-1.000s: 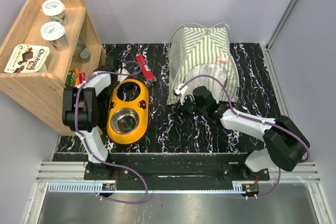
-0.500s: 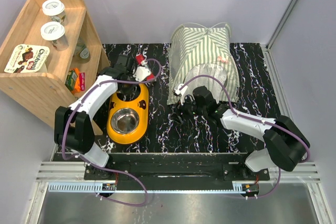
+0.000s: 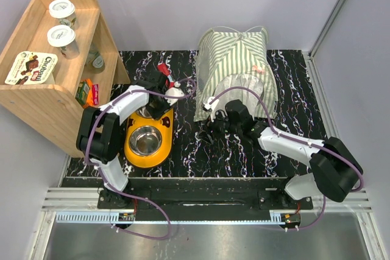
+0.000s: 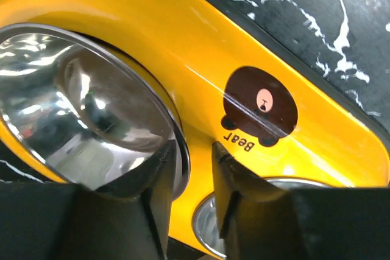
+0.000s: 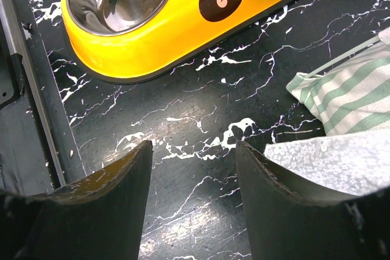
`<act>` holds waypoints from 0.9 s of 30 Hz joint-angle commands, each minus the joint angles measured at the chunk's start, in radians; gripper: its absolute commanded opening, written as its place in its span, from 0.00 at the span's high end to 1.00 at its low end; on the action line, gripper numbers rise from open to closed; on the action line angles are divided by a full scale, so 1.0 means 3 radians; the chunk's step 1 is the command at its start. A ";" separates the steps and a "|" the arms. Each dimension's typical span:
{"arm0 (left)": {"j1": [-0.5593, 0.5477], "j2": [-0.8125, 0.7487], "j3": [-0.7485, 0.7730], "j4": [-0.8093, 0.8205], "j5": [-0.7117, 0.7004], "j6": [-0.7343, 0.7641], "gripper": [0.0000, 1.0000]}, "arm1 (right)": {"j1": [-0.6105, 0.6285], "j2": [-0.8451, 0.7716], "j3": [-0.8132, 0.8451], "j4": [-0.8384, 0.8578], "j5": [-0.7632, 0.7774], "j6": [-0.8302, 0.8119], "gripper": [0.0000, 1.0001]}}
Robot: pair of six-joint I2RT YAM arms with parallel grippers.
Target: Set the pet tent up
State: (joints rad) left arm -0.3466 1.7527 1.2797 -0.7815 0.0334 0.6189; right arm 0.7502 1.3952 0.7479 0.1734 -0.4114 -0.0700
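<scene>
**Two arms, one raised tent: the left arm crosses to the feeder**

One second earlier the left arm sat folded at the left edge of the table (image 3: 201, 147). It has since reached right, so the left gripper (image 3: 161, 97) now hangs over the far end of the yellow feeder (image 3: 146, 161). Its fingers (image 4: 159, 181) stand narrowly apart with the rim of a steel bowl (image 4: 79, 108) in the gap; whether they pinch it cannot be told. The right gripper (image 5: 194, 145) has not moved. Its fingers are wide with nothing between them, low over the table just beside the tent's near-left corner. The pet tent (image 3: 234, 56) stands at the far right of the table, domed, its lace curtain (image 3: 244, 83) facing near. By this evidence the change concerns the feeder, not the tent. The tent already looks raised, so little of the set-up appears to remain.
</scene>
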 commanded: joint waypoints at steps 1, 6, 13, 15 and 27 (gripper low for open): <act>-0.0011 0.0012 -0.0027 -0.0054 0.0466 -0.0018 0.55 | 0.0025 -0.0161 0.0064 -0.0051 0.0011 0.0029 0.37; 0.0010 -0.0171 0.0029 -0.0197 0.0635 0.0059 0.30 | 0.0025 -0.0172 0.0064 -0.0046 0.0016 0.0049 0.37; 0.0448 -0.0540 0.0275 -0.0310 0.0370 -0.0089 0.40 | 0.0030 -0.0146 0.0064 -0.0036 -0.0014 0.0080 0.37; 0.0638 -0.0626 0.0214 -0.0300 0.0130 -0.0095 0.57 | 0.0025 -0.0151 0.0038 -0.0016 -0.0024 0.0085 0.37; 0.0945 -0.0658 -0.0916 0.0498 -0.0893 0.0289 0.75 | 0.0030 -0.0171 0.0033 -0.0010 -0.0035 0.0085 0.37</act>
State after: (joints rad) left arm -0.0937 1.5192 1.0359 -0.7601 -0.1284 0.6647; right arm 0.7502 1.3750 0.7475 0.1448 -0.4114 -0.0479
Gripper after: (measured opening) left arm 0.252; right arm 0.632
